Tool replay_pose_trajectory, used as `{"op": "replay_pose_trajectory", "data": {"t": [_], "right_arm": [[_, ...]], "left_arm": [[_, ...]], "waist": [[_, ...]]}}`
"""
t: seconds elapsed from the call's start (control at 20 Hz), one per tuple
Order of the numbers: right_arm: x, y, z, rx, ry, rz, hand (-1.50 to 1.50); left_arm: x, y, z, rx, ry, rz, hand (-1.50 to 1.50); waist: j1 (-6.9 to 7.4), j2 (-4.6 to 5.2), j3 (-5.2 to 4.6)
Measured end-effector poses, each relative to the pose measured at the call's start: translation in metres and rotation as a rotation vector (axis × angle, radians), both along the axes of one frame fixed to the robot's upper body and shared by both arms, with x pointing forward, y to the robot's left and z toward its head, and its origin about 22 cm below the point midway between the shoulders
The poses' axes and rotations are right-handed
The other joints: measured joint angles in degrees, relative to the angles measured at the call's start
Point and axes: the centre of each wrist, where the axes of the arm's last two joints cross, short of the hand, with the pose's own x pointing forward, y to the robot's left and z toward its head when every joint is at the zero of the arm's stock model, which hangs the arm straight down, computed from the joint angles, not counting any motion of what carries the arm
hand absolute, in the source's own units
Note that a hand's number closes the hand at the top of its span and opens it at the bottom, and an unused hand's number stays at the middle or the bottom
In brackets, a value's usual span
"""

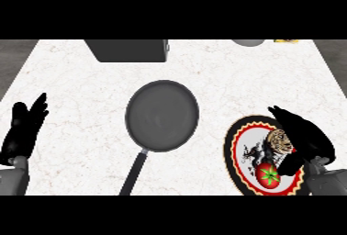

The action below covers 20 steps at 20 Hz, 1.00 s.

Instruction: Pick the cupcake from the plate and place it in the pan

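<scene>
A white marble-veined counter [81, 73] carries 1 round dark pan [163, 114] with a long thin handle, its bowl bare. 1 round patterned plate [252, 158] lies at the right. On it sits 1 brown, ridged cupcake [280, 141], partly hidden by the right hand [305, 137], which hovers open over it. The left hand [24, 128] rests at the left edge, fingers straight. A dark box [129, 49] is cut off at the top.
</scene>
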Motion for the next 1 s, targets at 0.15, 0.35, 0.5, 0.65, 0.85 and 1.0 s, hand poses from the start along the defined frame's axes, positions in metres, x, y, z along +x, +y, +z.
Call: {"op": "replay_pose_trajectory", "data": {"t": [0.15,0.35,0.5,0.65,0.85,1.0], "right_arm": [[0.002,-0.002,-0.011,-0.004,0.009,-0.016,-1.5],[0.008,-0.005,-0.016,-0.026,0.027,-0.023,-1.5],[0.013,-0.007,-0.02,-0.045,0.037,-0.021,1.5],[0.012,-0.011,-0.029,-0.087,-0.002,0.025,1.5],[0.012,-0.012,-0.033,-0.134,-0.055,0.05,1.5],[0.016,-0.014,-0.032,-0.138,-0.076,0.048,1.5]], "left_arm": [[-0.007,0.004,-0.004,-0.002,0.004,0.0,0.0],[-0.01,0.004,-0.002,0.0,0.0,0.001,0.0],[-0.008,0.003,-0.007,0.0,-0.005,-0.002,0.0],[-0.009,0.002,-0.004,-0.001,-0.005,-0.002,0.0],[-0.011,-0.002,-0.005,0.0,0.002,-0.003,0.0],[-0.01,-0.003,-0.004,-0.001,0.001,0.002,0.0]], "waist": [[0.04,-0.04,-0.06],[0.05,-0.06,-0.09],[0.03,-0.09,-0.18],[0.08,-0.14,-0.28],[0.08,-0.1,-0.16],[0.05,-0.07,-0.1]]}}
